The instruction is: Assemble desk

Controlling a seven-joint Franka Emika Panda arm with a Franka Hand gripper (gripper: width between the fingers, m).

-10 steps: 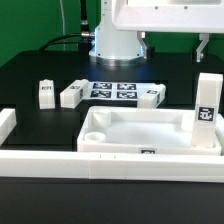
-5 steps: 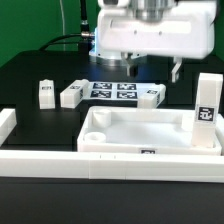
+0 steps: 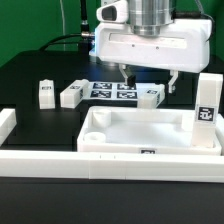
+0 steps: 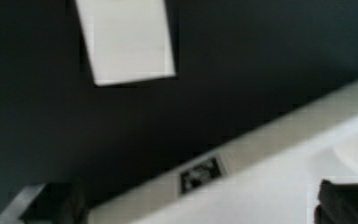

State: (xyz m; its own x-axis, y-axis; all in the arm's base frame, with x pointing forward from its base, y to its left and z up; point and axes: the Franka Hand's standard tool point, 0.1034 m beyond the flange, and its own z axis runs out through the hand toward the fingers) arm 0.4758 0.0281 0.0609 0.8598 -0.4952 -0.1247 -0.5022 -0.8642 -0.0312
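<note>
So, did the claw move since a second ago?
Yes. In the exterior view the open claw has come down, and it is now much closer to the fixed marker board.

Black table (image 3: 45,125) bears desk top (image 3: 140,137), loose legs (image 3: 73,94) and, seemingly, marker board (image 3: 112,90).

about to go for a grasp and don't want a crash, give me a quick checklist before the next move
1. Tool jaws apart: ok.
2. Nothing held in the tool: ok.
3. Loose leg lying below the tool, apart from the desk top: ok.
4. Tool centred over that loose leg: cannot tell.
5. Upright leg fully seated in its corner socket: cannot tell.
</note>
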